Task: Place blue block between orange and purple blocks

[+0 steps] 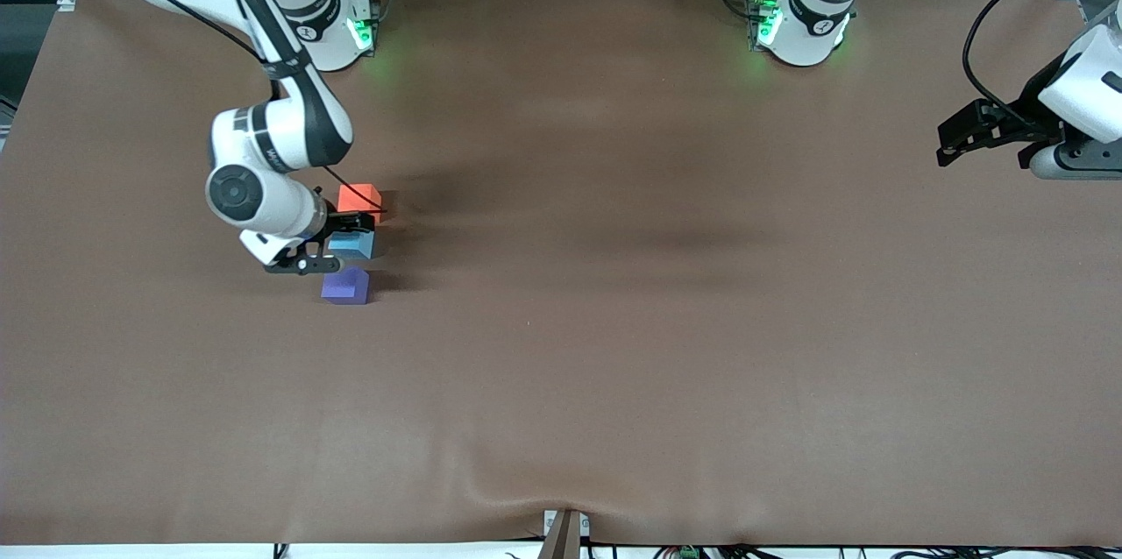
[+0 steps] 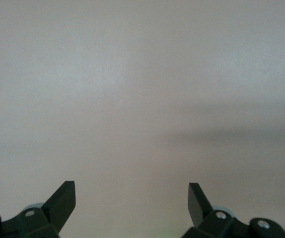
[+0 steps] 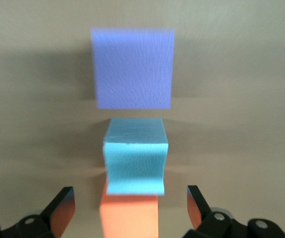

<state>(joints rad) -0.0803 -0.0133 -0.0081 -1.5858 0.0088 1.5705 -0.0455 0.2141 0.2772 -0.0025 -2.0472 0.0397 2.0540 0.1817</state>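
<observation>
1. Nearest the front camera of the three cubes is the purple block (image 1: 345, 286), resting on the brown bench (image 1: 614, 322) toward the right arm's end; it lies beyond blue, to the front side of the line the right gripper's (image 1: 344, 237) fingertips point along

2. Next comes the blue block (image 1: 353, 244), in the gap between purple and the orange block (image 1: 359, 197). In the right wrist view the blue block (image 3: 135, 156) sits centred between the jaws and slightly ahead of the fingertips, with open space on either side, so the jaws stand wide and grip nothing

3. That view also lines up the three cubes along the jaws' centre line: the orange block (image 3: 129, 217) closest in under the wrist, blue in the middle, the purple block (image 3: 133, 68) outermost. As cubes they have no long axis to speak of; the blue one's faces look square to the fingers

4. Whether blue touches orange is hard to tell, since they overlap in the wrist view; it seems apart from purple by a narrow strip of bench

5. My reading is that the placing is essentially done, and the coming move turns on drawing the arm away, the jaws being already up clear of blue and the neighbours beside it

6. Farthest off, the left gripper (image 1: 960, 138) waits over bare bench at the left arm's end, well apart from the cubes; the left wrist view shows its jaws (image 2: 131, 198) wide and empty
</observation>
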